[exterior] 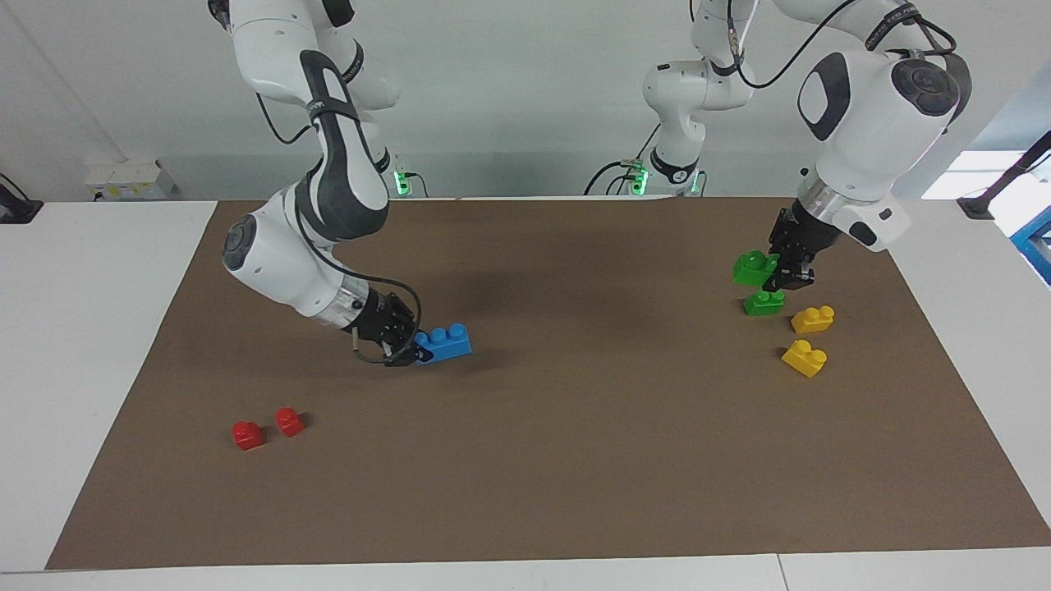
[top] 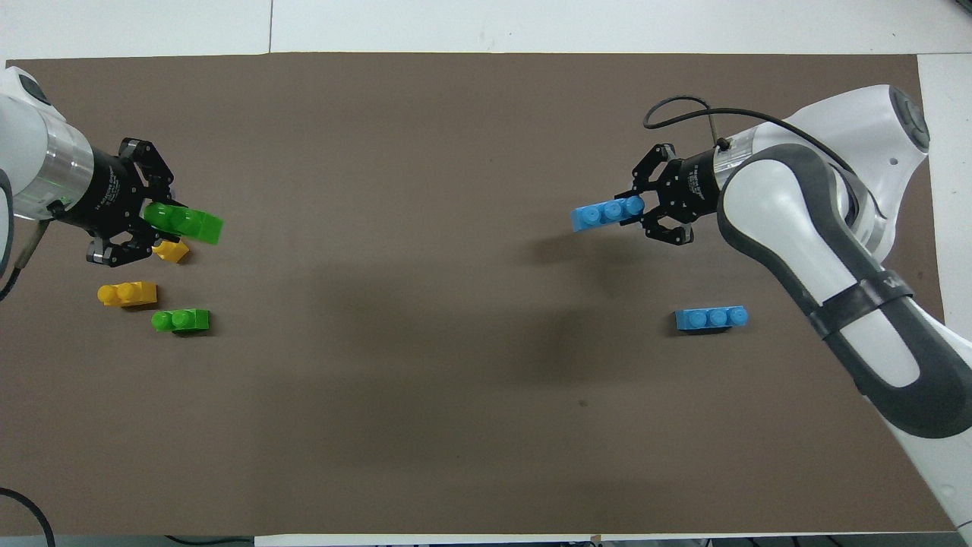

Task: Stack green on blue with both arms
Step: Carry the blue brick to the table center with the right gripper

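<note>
Blue plastic comes first as you read outward from the robots: the spare blue brick (top: 711,318) lies flat on the brown surface (top: 456,380) at the right arm's end, nearest the robots, and shows only in the overhead view. Over the surface just out from it, your right pincer (exterior: 408,348) is clenched on one end of the other blue brick (exterior: 444,342), which hangs in the air with its studs up and its free end pointing toward the middle.

At the left arm's end, your left pincer (exterior: 787,267) grips a green brick (exterior: 754,268) and holds it raised above the cluster there. Under and around it you have the second green brick (exterior: 764,303) resting on the surface, then two yellow bricks (exterior: 812,318) a little farther out. Farthest from the robots, toward the right arm's end, sit two small red bricks (exterior: 248,434) side by side, seen only in the facing view.

So you are, by my reading, about halfway: both pickups look done, each arm has its piece. What remains is bringing the two together, since they are well apart, lining green's underside over blue's studs, and pressing it home.
</note>
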`<state>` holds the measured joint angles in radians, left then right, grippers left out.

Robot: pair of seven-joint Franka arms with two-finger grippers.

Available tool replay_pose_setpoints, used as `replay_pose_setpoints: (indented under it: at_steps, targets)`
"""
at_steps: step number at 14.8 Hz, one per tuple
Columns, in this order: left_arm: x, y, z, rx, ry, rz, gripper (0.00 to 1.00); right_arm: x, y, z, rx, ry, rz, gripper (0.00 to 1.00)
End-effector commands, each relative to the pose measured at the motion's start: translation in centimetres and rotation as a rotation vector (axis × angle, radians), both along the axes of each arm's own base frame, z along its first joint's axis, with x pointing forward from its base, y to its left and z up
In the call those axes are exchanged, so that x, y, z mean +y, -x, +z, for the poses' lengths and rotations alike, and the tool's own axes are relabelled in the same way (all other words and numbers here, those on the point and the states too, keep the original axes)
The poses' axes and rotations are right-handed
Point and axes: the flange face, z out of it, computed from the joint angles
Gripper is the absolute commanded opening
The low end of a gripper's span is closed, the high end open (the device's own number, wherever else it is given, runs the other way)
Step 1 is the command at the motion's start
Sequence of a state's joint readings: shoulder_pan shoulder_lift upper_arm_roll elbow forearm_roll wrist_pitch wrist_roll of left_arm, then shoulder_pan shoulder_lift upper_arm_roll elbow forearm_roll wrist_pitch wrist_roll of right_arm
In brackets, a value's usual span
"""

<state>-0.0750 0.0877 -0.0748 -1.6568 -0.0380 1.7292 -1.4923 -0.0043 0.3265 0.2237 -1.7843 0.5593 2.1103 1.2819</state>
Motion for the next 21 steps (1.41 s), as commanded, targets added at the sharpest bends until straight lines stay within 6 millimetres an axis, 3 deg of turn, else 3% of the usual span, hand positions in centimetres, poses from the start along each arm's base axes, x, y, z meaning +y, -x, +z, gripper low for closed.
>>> replay_pose_setpoints:
  at_steps: [1, 6, 11, 19, 21]
  targets:
    - [-2.4, 0.7, 0.7, -0.007, 0.011, 0.083, 0.00, 1.7, 0.3, 0.0, 0.005, -0.016, -0.054, 0.00]
    - [-6.2, 1.3, 0.7, -0.030, 0.019, 0.197, 0.00, 6.2, 1.3, -0.4, -0.002, -0.007, -0.139, 0.00]
    - [-8.6, 1.9, 0.7, -0.034, 0.022, 0.217, 0.00, 10.2, 3.0, -2.0, -0.008, -0.027, -0.191, 0.00]
    - [-8.6, 1.9, 0.8, -0.040, 0.024, 0.225, 0.00, 14.8, 5.2, -5.3, 0.020, -0.019, -0.235, 0.00]
    - [-9.1, 2.0, 0.6, -0.038, 0.023, 0.216, 0.00, 15.0, 5.1, -5.9, 0.008, -0.017, -0.247, 0.00]
